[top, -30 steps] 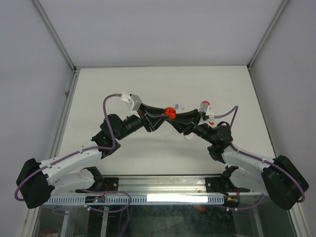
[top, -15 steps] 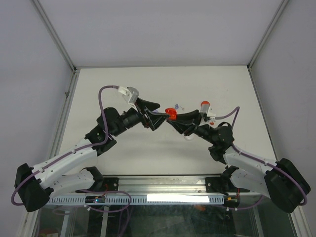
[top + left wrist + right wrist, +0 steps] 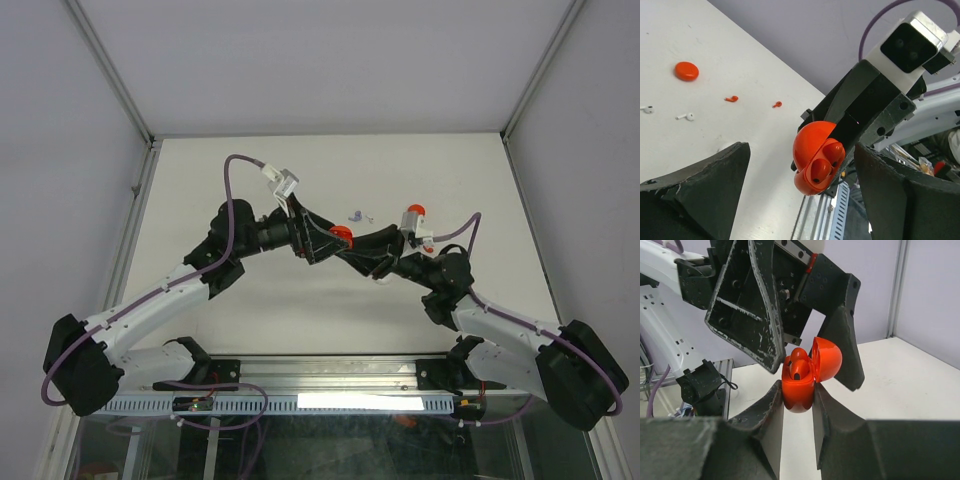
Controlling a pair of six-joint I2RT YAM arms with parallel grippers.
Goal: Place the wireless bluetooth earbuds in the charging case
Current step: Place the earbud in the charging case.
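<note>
Above the tabletop [image 3: 715,130], the open red charging case [image 3: 799,385] is pinched at its base by the right gripper [image 3: 797,399], likely to keep the lid [image 3: 827,360] free; two red earbuds [image 3: 822,160] are seated inside. Beside the case, the left gripper [image 3: 800,146] is spread wide, empty.

the charging case [image 3: 815,160] is glossy orange-red, and the two earbuds [image 3: 822,169] inside it match that red. the left end effector [image 3: 800,152] and right end effector [image 3: 797,402] are matte black with pale scuffs along the edges. the tabletop [image 3: 715,45] is plain white; on it show a red disc [image 3: 686,71], two small red earbuds [image 3: 731,98] and white earbuds [image 3: 686,116]. the cables [image 3: 228,190] are purple.
</note>
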